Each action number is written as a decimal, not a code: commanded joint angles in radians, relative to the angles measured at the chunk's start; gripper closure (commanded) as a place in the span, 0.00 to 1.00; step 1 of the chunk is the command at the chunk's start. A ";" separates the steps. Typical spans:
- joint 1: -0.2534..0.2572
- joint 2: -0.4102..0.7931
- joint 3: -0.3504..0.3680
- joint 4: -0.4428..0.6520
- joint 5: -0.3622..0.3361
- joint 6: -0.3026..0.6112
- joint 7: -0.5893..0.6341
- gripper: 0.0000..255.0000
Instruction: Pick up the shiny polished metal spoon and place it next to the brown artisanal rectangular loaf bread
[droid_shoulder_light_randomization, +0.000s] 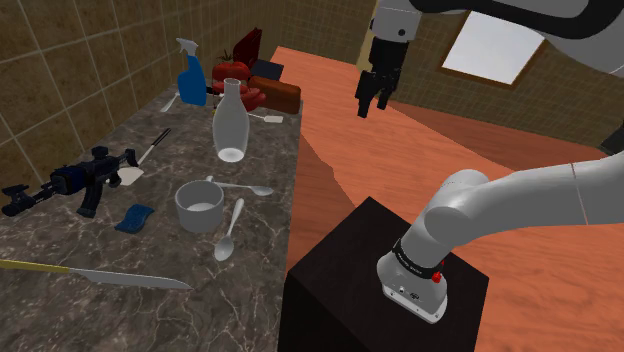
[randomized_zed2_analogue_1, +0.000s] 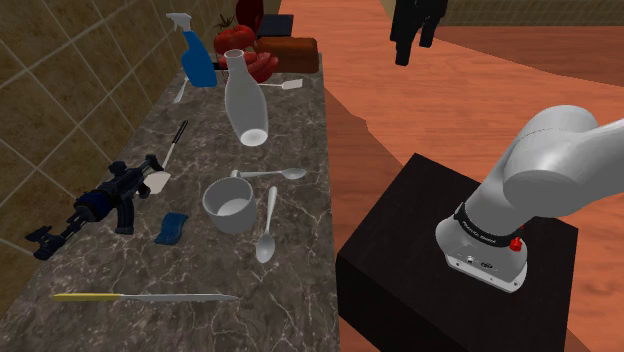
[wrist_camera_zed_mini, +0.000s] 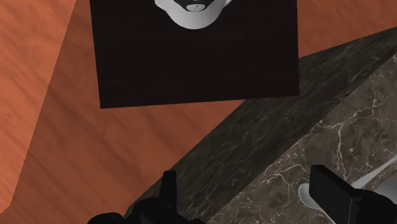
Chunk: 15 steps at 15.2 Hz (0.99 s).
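Observation:
A long silvery spoon (droid_shoulder_light_randomization: 230, 231) (randomized_zed2_analogue_1: 268, 224) lies flat on the dark marble counter (droid_shoulder_light_randomization: 60, 310), just beside a small white pot (droid_shoulder_light_randomization: 199, 207). The brown rectangular loaf (droid_shoulder_light_randomization: 275, 96) (randomized_zed2_analogue_1: 291, 50) sits at the counter's far end. My black gripper (droid_shoulder_light_randomization: 372, 101) (randomized_zed2_analogue_1: 411, 42) hangs high in the air, off the counter's edge and over the orange floor, far from the spoon. In the wrist view its fingers (wrist_camera_zed_mini: 331, 191) stand apart with nothing between them, over the counter's corner (wrist_camera_zed_mini: 318, 127); a pale spoon bowl (wrist_camera_zed_mini: 304, 193) peeks out by one finger.
On the counter are two more spoons (droid_shoulder_light_randomization: 248, 187) (droid_shoulder_light_randomization: 268, 117), a clear glass bottle (droid_shoulder_light_randomization: 229, 125), a blue spray bottle (droid_shoulder_light_randomization: 192, 72), a toy rifle (droid_shoulder_light_randomization: 70, 182), a blue sponge (droid_shoulder_light_randomization: 133, 217), a long knife (droid_shoulder_light_randomization: 100, 273) and red produce (droid_shoulder_light_randomization: 232, 70). The black stand (droid_shoulder_light_randomization: 350, 270) stands beside the counter.

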 joint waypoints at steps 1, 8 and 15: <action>0.000 0.000 0.000 0.000 0.000 0.000 0.000 0.00; 0.056 0.087 0.024 -0.126 0.055 0.286 -0.053 0.00; 0.115 0.241 0.056 -0.183 0.112 0.571 -0.116 0.00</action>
